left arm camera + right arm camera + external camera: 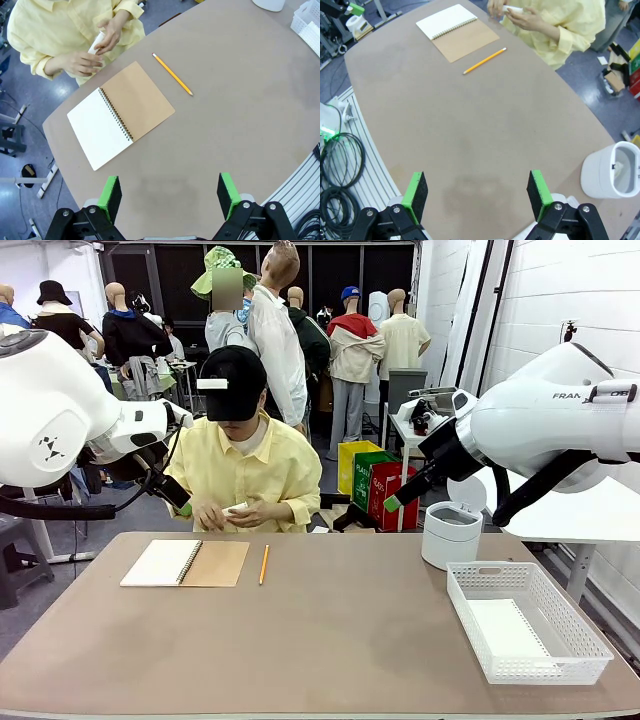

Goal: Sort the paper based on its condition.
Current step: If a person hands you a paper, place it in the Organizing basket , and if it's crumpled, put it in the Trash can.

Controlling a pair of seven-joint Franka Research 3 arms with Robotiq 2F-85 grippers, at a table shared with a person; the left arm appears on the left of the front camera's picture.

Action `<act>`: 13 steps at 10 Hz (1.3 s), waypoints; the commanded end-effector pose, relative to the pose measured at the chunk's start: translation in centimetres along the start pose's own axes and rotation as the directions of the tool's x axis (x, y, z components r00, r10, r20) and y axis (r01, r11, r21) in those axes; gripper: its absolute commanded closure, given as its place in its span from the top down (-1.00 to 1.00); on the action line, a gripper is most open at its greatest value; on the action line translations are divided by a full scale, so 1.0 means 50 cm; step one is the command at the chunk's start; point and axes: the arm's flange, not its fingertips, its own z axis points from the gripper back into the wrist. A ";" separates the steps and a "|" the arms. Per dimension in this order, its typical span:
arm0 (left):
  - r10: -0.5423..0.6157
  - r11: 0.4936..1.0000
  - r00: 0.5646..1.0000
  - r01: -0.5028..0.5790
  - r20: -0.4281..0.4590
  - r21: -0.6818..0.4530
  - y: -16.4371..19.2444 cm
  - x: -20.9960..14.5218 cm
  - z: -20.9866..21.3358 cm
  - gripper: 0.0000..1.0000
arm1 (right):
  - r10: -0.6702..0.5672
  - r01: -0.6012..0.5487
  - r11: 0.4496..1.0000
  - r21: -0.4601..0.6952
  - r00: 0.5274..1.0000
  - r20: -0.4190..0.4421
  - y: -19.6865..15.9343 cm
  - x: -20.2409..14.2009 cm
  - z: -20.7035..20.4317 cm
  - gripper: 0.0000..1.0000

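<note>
Robot lab, white block wall (560, 290), cables (340, 170) beside table (330, 640)

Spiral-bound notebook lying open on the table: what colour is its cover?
Brown kraft; the spiral-bound notebook shows it best in the left wrist view, beside its white page.

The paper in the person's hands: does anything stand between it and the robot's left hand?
Nothing visible blocks it. The paper is in the person's hands at the far table edge; the open left hand hovers over bare table, with the notebook lying flat between them.
</note>
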 end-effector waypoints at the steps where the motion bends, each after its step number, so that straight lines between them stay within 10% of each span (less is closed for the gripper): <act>1: 0.000 1.000 1.000 0.000 0.001 0.001 0.002 0.000 0.001 1.00 | -0.001 0.001 1.000 0.000 1.000 -0.002 -0.001 0.000 -0.001 1.00; 13: 0.000 1.000 1.000 0.000 0.001 0.001 0.002 0.000 0.001 1.00 | -0.001 0.001 1.000 0.000 1.000 -0.002 -0.001 0.000 -0.001 1.00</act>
